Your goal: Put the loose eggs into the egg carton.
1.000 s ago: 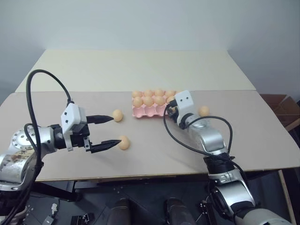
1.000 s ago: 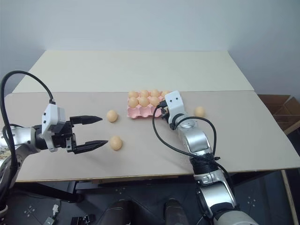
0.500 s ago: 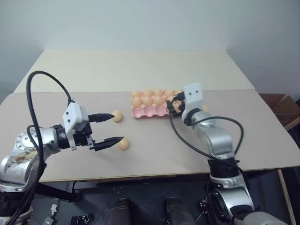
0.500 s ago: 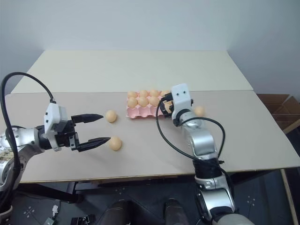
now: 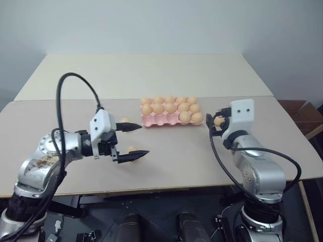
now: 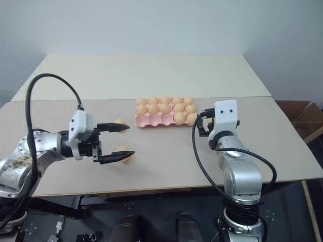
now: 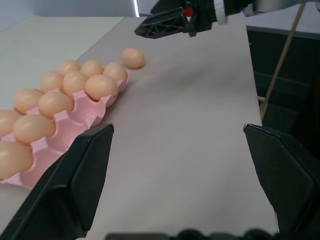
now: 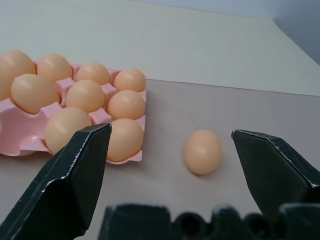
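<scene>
Right gripper (image 8: 167,165): released an egg into the pink egg carton (image 5: 160,120), withdrew, jaws spread, facing a loose egg (image 8: 202,151) beside the carton. Left gripper (image 5: 132,140): spread wide. Two loose eggs (image 6: 126,155) lay by it.

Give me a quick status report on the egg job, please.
Both tools open, empty: left tool, right tool. Egg carton part filled. One loose egg lies right of it, two by left tool. Nothing in the way.
</scene>
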You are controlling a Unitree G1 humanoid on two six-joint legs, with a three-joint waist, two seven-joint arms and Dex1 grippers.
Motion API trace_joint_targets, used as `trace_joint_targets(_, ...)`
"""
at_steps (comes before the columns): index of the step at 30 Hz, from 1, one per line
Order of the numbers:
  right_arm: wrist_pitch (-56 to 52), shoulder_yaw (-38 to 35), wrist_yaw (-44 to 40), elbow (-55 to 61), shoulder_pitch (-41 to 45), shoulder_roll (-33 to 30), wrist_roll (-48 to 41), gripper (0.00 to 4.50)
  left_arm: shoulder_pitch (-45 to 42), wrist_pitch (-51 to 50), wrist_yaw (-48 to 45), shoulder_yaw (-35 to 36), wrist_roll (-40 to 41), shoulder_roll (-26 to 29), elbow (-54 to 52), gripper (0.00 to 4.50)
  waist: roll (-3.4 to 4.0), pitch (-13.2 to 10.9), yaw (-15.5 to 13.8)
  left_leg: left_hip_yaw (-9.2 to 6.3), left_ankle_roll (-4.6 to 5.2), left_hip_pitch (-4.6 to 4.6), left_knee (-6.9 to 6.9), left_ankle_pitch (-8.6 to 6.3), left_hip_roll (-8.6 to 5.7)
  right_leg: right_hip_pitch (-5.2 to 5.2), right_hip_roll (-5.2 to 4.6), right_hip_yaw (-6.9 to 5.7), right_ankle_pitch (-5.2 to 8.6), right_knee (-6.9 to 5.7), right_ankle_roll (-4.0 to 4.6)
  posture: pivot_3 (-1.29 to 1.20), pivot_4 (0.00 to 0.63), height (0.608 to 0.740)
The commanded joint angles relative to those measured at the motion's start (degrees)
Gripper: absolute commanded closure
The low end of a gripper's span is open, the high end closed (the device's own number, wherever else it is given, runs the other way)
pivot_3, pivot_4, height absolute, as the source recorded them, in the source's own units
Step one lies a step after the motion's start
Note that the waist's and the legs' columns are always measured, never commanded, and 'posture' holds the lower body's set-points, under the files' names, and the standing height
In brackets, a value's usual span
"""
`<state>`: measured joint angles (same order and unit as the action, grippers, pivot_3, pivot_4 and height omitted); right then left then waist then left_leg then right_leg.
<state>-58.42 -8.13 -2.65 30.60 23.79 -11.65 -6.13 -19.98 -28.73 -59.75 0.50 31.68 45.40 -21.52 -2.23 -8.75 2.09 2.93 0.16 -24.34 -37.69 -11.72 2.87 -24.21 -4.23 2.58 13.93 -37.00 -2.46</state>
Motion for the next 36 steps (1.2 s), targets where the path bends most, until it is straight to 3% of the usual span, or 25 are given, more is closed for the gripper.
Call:
trace_joint_targets(1,-1.14,-4.15,-2.34,-0.8,2.39,-1.03,-3.13,0.04,-3.2,1.04,-1.12,-1.79,-0.8,-0.9,1.12,0.0,0.0,0.0,-0.01,-0.01,0.0,0.0,0.0,0.0,0.0,0.01,0.01,0.0,0.0,0.0,0.0,0.0,0.15,0.74)
trace_joint_targets(16,8.13,-1.78,-2.01,-32.36,14.64,-6.38,1.1,0.04,-8.57,2.65,-2.07,-6.15,-6.23,-2.72,4.28,0.0,-0.01,-0.01,0.33,-0.02,0.01,-0.06,0.01,0.0,-0.02,-0.02,0.02,0.02,0.0,0.04,-0.01,0.0,0.15,0.74)
trace_joint_targets(33,23.61,0.59,-0.8,-60.02,23.67,-5.62,3.85,0.04,-9.8,2.57,-1.68,-5.08,-7.53,-2.83,5.52,0.0,0.0,-0.03,0.41,-0.03,0.01,-0.06,0.02,0.0,-0.02,-0.02,0.02,0.02,0.0,0.03,-0.02,0.0,0.15,0.74)
trace_joint_targets(36,25.15,0.3,-0.36,-63.3,24.89,-5.6,3.87,0.65,-9.31,2.7,-1.36,-4.37,-7.76,-2.38,6.07,0.0,0.01,-0.03,0.42,-0.03,0.01,-0.06,0.02,0.0,-0.02,-0.02,0.01,0.02,0.0,0.03,-0.02,0.0,0.15,0.74)
